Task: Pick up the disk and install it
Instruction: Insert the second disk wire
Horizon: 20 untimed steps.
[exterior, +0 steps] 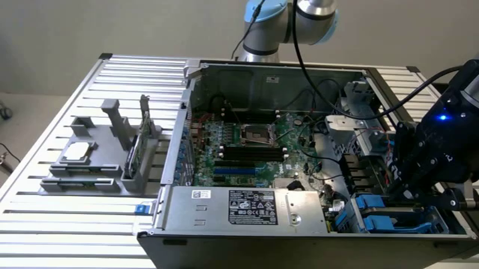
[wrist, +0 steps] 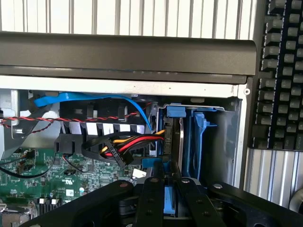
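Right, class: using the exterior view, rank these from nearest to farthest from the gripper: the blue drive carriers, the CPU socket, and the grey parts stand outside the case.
1. Blue drive carriers: in the case's corner, just beside the gripper, at the exterior view's right.
2. CPU socket: mid-motherboard, centre of the case.
3. Grey parts stand: on the slatted table, outside the case, far at the exterior view's left.

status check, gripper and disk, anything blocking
Gripper down in the case's drive bay, closed on the disk. Disk's blue rails upright in the bay. Power cable bundle close beside it.

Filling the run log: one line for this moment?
claw: shut on disk | place: drive bay, computer case | disk: entering bay, blue rails visible
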Motion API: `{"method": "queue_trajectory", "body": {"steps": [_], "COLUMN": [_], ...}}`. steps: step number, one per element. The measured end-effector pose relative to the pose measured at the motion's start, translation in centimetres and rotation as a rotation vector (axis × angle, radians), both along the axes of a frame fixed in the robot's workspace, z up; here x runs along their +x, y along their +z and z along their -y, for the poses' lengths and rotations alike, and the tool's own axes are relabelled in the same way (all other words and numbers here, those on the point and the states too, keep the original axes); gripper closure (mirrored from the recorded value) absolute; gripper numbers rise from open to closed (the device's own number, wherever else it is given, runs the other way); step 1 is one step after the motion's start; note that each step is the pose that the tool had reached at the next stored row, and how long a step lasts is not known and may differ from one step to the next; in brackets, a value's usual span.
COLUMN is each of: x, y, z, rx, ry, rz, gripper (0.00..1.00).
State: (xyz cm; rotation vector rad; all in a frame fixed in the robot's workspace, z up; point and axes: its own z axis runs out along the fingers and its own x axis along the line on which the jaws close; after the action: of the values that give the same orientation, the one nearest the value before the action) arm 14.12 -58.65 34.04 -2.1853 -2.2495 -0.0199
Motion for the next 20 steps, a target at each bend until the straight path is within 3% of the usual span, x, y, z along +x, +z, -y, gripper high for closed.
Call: {"method": "queue_trajectory", "body": {"steps": [8, 20], "x": [0.00, 0.00], "y": [-0.02, -0.21], "z": [0.00, 0.17], "rx": [0.0056, 0.0075], "ry": [-0.004, -0.007], "rz": [0.0000, 0.0000], "gripper": [0.84, 0.84]}}
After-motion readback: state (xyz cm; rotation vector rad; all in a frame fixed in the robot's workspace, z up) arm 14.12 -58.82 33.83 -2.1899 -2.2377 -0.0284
